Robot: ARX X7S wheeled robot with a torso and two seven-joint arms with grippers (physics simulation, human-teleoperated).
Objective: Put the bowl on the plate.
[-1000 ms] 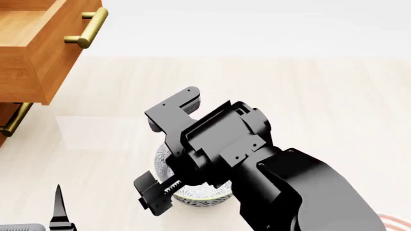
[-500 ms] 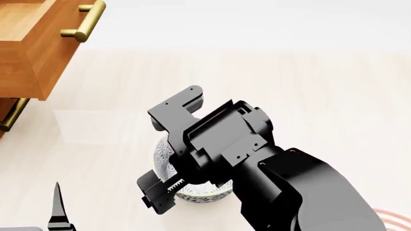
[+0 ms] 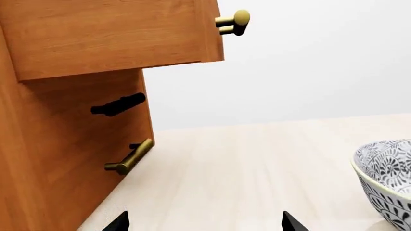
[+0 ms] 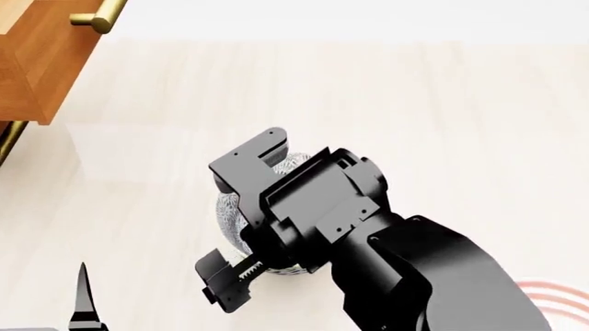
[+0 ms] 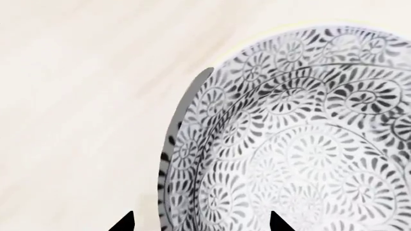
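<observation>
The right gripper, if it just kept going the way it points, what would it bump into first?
Probably the bowl: its rim sits between the right gripper fingertips, so it would likely press onto the rim.

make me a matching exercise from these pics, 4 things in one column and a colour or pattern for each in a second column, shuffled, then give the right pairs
Things:
1. bowl
2. plate
3. drawer handle
4. right gripper

Colour or pattern:
A. brass
B. black
C. white with red rings at the rim
D. white with a dense grey floral pattern

Right pairs: 1-D, 2-C, 3-A, 4-B
</observation>
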